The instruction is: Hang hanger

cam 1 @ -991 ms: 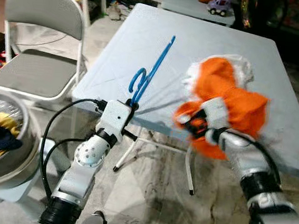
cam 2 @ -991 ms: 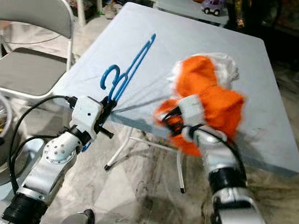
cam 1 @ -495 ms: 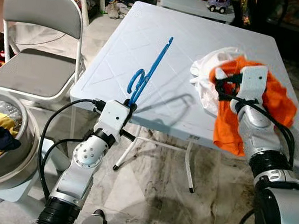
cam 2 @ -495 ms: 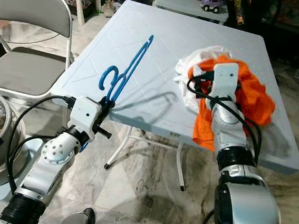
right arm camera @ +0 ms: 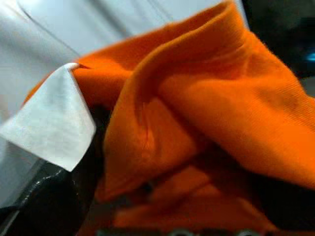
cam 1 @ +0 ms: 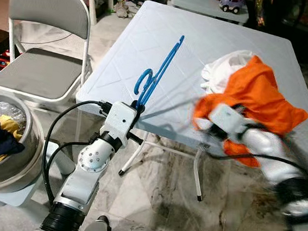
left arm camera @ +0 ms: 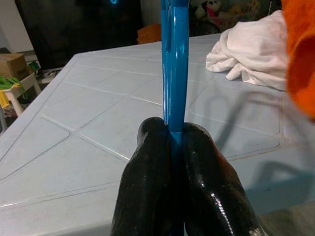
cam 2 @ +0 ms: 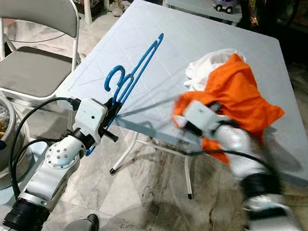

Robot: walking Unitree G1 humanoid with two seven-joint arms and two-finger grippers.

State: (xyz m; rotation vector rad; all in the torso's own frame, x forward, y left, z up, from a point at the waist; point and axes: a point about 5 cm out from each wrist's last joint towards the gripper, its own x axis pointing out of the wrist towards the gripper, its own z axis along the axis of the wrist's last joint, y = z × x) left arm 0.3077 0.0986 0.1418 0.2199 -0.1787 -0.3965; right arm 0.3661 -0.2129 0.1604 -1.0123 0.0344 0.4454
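From my head, my left gripper (cam 1: 137, 107) clamps the blue hanger (cam 1: 159, 73), slanting toward one o'clock over the table (cam 1: 151, 33), while my blurred right gripper (cam 1: 211, 121) grasps the orange garment (cam 1: 260, 93); my left wrist shows fingers (left arm camera: 150, 167) pinching it; my right wrist shows orange cloth.

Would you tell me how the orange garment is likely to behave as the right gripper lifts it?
The orange garment looks floppy: it folds and drapes over the table edge. It will probably sag around the right gripper. It seems light, and it may drag the white cloth beside it.
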